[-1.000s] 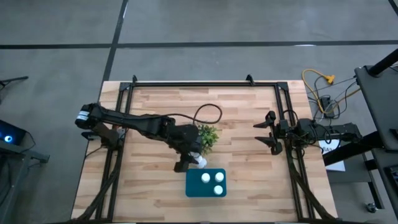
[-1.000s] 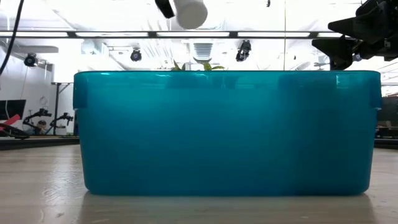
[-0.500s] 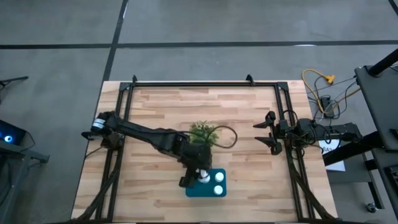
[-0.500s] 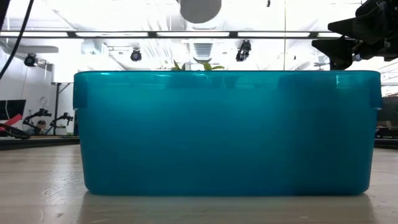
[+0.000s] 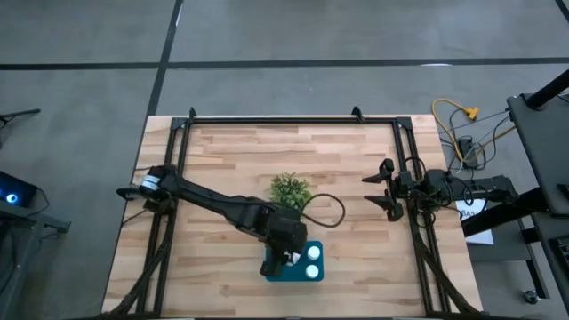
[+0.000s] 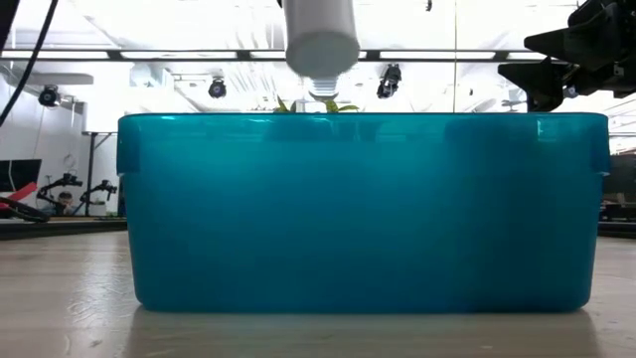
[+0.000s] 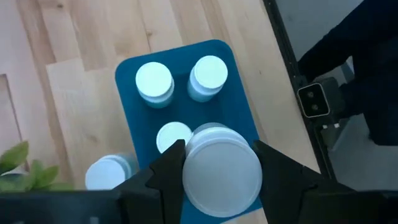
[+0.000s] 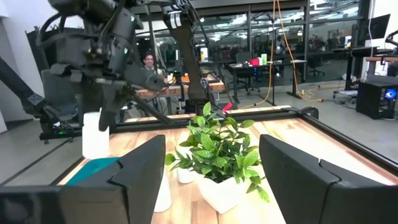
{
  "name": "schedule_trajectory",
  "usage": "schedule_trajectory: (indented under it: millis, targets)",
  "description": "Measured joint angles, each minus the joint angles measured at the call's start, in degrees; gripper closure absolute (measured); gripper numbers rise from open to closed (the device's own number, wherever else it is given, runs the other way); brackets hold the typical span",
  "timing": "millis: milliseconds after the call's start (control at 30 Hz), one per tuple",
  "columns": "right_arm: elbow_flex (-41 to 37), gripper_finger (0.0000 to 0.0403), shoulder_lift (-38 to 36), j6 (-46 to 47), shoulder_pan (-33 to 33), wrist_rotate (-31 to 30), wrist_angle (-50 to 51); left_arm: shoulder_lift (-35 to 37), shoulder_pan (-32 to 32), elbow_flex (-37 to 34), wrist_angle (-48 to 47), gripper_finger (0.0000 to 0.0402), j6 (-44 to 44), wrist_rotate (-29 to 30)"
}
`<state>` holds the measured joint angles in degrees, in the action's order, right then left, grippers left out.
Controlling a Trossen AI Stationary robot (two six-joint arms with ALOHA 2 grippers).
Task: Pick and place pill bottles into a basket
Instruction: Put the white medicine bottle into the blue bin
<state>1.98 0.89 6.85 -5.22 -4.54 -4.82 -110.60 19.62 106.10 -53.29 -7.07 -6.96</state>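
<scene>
The teal basket (image 7: 236, 99) sits on the wooden table near its front edge and fills the low view (image 6: 363, 214). Three white pill bottles (image 7: 153, 81) (image 7: 208, 73) (image 7: 173, 135) stand inside it. Another bottle (image 7: 106, 173) stands on the table between the basket and the plant. My left gripper (image 7: 222, 168) (image 5: 284, 258) is over the basket, shut on a white pill bottle (image 7: 221, 177) that hangs above the rim (image 6: 321, 40). My right gripper (image 5: 387, 187) waits open and empty at the table's right side. My left gripper pinches the bottle by its round side wall (image 7: 189, 168) between its two fingers, one on each side. The fingers come from above, pointing down. The bottle hangs upright below them, its lower end (image 6: 321, 85) clear above the basket's rim.
A green potted plant (image 5: 289, 188) stands just beyond the basket, toward the table's middle. A black cable (image 5: 331, 209) loops beside it. Black frame rails (image 5: 173, 178) (image 5: 413, 204) run along the table's sides. A person (image 8: 148, 60) sits in the room behind.
My left gripper has carried the bottle from beside the plant toward the table's near edge and a little right, to over the basket. There it has come down, so the bottle now hangs lower, close above the rim. It has stayed shut on the bottle.
</scene>
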Motion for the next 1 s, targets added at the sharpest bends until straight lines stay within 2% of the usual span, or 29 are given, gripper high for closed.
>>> schedule_trajectory:
  millis: [300,700,1000]
  targets:
    - [0.00,0.0151,0.00,0.00,-0.02,-0.07,-0.02,-3.11,1.37,1.14,0.39,0.0259,0.35,1.51]
    - [0.00,0.0161,0.02,0.00,0.00,-0.07,-0.03,-3.31,3.90,1.36,2.24,0.0259,-0.01,3.75]
    - [0.00,0.0154,0.02,0.00,-0.02,-0.04,-0.02,-3.40,3.95,0.88,2.38,0.0259,6.51,6.75]
